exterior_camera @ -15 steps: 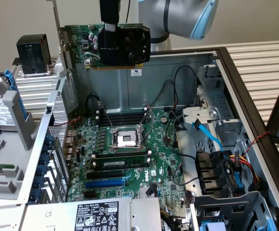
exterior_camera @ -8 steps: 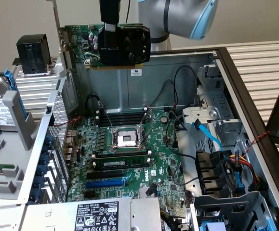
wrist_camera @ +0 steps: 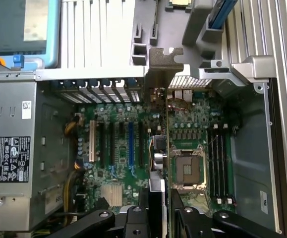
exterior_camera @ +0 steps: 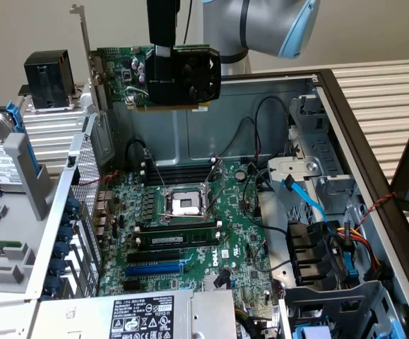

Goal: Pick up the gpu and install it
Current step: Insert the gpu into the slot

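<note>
Closest to the wrist camera is my tool (wrist_camera: 158, 214), clamped narrowly on the top edge of the gpu (wrist_camera: 159, 148). The card runs away from the tool edge-on, with its metal bracket (wrist_camera: 164, 62) at the far end. In the exterior view my tool (exterior_camera: 163, 70) holds the gpu (exterior_camera: 198, 74) upright in the air, well above the motherboard (exterior_camera: 190, 233) and clear of the open case (exterior_camera: 345, 120). The black fan shroud faces that camera and the gold contact edge points down at the motherboard.

I judge the pickup done and the carry in hand, with nothing seated yet. Over the motherboard, the card hangs between the row of expansion slots and the processor socket (wrist_camera: 188, 168). It runs roughly parallel to the slots. The blue slot (wrist_camera: 131, 144) lies to one side of the card's line, and a dark slot lies closer to it. I cannot tell which slot is meant to take the card.

By my judgement, seating it calls for three things:
- bringing the contact edge squarely over one slot on the motherboard;
- keeping the card upright, not tilted;
- lining the bracket up with the rear openings beside the motherboard, so both meet together.

The cables draped near the motherboard look like something to keep clear of.
</note>
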Available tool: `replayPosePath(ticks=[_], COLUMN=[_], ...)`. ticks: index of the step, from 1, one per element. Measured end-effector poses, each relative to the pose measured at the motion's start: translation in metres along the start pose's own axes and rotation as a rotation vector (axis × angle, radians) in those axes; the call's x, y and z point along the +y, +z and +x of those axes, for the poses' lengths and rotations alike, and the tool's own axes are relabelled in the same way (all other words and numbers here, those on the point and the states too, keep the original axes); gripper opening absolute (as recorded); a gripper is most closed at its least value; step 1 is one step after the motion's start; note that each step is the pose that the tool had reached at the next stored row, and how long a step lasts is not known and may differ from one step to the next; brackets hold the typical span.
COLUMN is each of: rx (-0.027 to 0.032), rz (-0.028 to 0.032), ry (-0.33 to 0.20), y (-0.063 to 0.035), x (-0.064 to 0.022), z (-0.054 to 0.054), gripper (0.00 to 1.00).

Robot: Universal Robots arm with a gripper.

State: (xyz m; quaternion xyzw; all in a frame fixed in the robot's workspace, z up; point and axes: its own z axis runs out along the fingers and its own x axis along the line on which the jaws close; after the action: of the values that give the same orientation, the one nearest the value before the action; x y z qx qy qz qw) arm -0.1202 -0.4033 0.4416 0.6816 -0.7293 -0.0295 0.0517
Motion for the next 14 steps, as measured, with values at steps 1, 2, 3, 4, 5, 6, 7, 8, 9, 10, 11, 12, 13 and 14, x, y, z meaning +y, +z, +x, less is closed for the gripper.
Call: replayPosePath(ticks=[1, 2, 3, 4, 5, 6, 7, 8, 9, 10, 11, 12, 13, 14], rx=[0.0001, 0.0004, 0.0005, 0.0007, 0.0007, 0.0007, 0.0005, 0.0002, -0.0001, -0.0003, -0.0006, -0.0009, -0.0012, -0.0015], rz=[0.0002, 0.0001, 0.0002, 0.0003, 0.0007, 0.0011, 0.0015, 0.0024, 0.0047, 0.0075, 0.0104, 0.0129, 0.0148, 0.0162], ry=[-0.002, -0.004, -0.005, -0.006, -0.007, -0.007, -0.007, -0.007, -0.007, -0.007, -0.007, -0.006, -0.004, -0.002], y=[0.0018, 0.0037, 0.0054, 0.0074, 0.0093, 0.0111, 0.013, 0.0148, 0.0163, 0.0178, 0.0193, 0.021, 0.0226, 0.0241], x=[-0.0002, -0.0004, -0.0005, -0.0005, -0.0002, 0.0002, 0.0007, 0.0013, 0.0022, 0.0033, 0.0041, 0.005, 0.0055, 0.0061], z=[0.0, 0.0, 0.0, 0.001, 0.002, 0.003, 0.004, 0.005, 0.006, 0.006, 0.006, 0.006, 0.006, 0.006], gripper=[0.27, 0.27, 0.27, 0.27, 0.27, 0.27, 0.27, 0.27, 0.27, 0.27, 0.27, 0.27, 0.27, 0.27])
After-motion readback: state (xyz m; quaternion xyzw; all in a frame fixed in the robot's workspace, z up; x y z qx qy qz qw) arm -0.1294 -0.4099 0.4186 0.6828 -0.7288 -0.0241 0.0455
